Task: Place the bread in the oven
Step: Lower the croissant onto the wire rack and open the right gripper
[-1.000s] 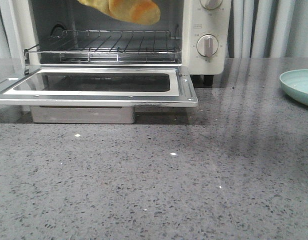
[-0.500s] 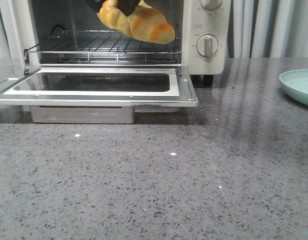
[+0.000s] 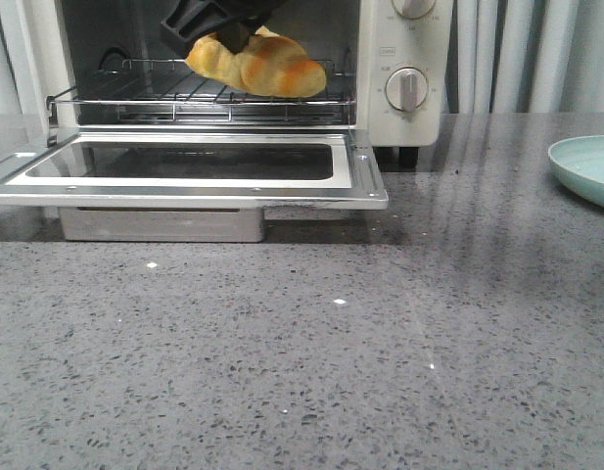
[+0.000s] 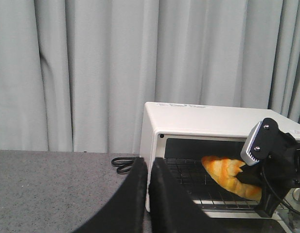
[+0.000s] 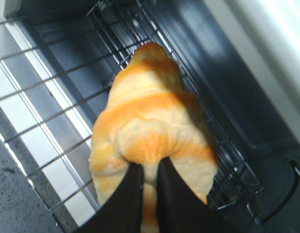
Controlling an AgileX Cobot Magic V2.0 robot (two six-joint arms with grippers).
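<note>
The right gripper point(image 3: 228, 34) pinches the bread point(image 3: 257, 66) over the wire rack's point(image 3: 145, 93) middle and back, so releasing here should leave it on the rack.

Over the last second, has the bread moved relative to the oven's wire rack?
Yes. In the front view the bread, pinched in the right gripper, has come down from above the wire rack to its level.

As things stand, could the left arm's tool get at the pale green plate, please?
Probably not easily. The left tool sits shut beside the cream-white toaster oven, while the pale green plate lies at the table's far right, past the lowered glass door.
</note>
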